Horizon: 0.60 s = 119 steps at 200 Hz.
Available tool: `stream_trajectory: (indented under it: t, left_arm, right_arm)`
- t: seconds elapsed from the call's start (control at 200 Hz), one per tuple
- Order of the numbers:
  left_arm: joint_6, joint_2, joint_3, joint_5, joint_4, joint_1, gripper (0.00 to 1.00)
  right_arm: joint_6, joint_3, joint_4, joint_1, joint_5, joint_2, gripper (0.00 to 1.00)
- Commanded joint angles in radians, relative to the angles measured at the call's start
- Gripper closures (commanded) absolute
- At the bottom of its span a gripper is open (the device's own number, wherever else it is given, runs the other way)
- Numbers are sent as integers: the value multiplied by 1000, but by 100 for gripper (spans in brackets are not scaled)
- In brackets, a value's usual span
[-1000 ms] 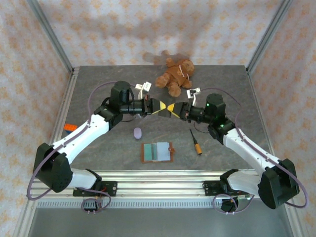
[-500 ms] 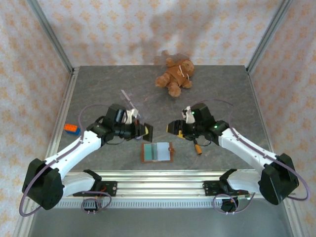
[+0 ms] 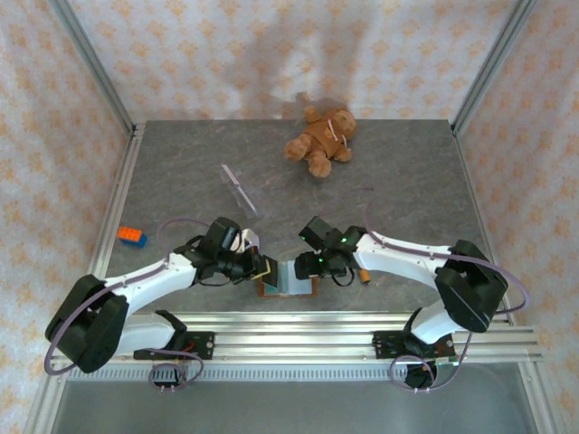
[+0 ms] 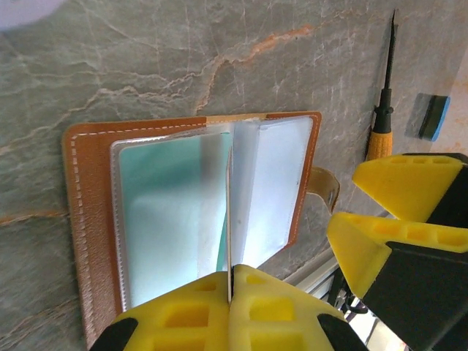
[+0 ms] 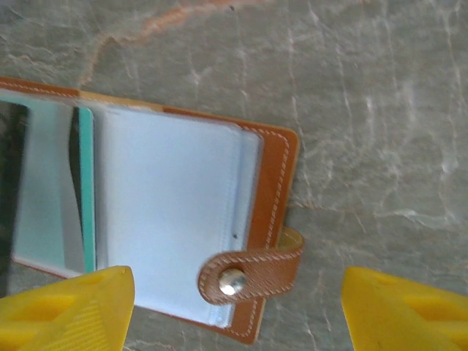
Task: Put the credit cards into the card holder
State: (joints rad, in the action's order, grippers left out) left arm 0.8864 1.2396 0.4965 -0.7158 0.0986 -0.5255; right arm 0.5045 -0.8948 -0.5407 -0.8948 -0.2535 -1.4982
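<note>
Left wrist view: left jaws clamp a thin credit card [image 4: 229, 219] edge-on over the open wallet [image 4: 88, 219] on the table [image 4: 146, 66]. Right jaws stand wide apart, straddling its snap tab [image 5: 248, 272].

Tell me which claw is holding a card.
The left claw, shut on a thin credit card held edge-on over the open card holder. The right claw is open and empty, near the holder's snap tab.
</note>
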Motion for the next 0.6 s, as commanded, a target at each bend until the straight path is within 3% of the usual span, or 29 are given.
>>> stream_trajectory:
  t: [0.0, 0.115, 0.195, 0.33, 0.441, 0.591]
  left_arm:
    - [17, 6, 10, 13, -88, -16, 100]
    - [15, 24, 14, 26, -115, -14, 100]
    - [18, 48, 12, 16, -141, -17, 100]
    - [25, 80, -8, 19, -158, -17, 100]
    - [45, 94, -29, 5, -201, -21, 100]
    - [60, 93, -51, -12, -234, -36, 100]
  right_arm:
    - [14, -23, 17, -3, 85, -9, 27]
    - [12, -7, 15, -3, 103, -17, 45]
    - [6, 7, 13, -3, 119, -9, 50]
    - [8, 28, 36, -3, 101, 1, 74]
    - [12, 41, 49, -2, 83, -4, 88]
    - [10, 61, 69, -3, 78, 1, 93]
